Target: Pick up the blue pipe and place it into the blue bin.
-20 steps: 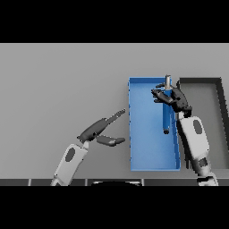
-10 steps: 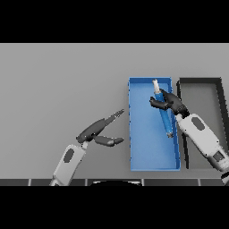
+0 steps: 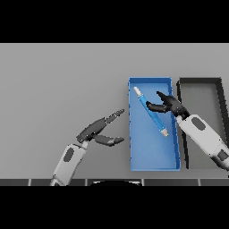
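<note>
The blue pipe (image 3: 151, 112) with pale ends lies slanted on the floor of the blue bin (image 3: 152, 162), its upper end toward the bin's far left corner. My right hand (image 3: 169, 104) hovers over the bin's right side, just right of the pipe, with fingers spread and nothing held. My left hand (image 3: 97, 131) hangs open over the table left of the bin, thumb and fingers apart.
A dark grey bin (image 3: 202, 82) stands directly right of the blue bin, partly covered by my right forearm. Grey tabletop (image 3: 58, 80) stretches to the left and far side.
The right hand let go of the pipe, which now lies flat in the blue bin. That hand has stayed in nearly the same place. The left hand has not moved.
</note>
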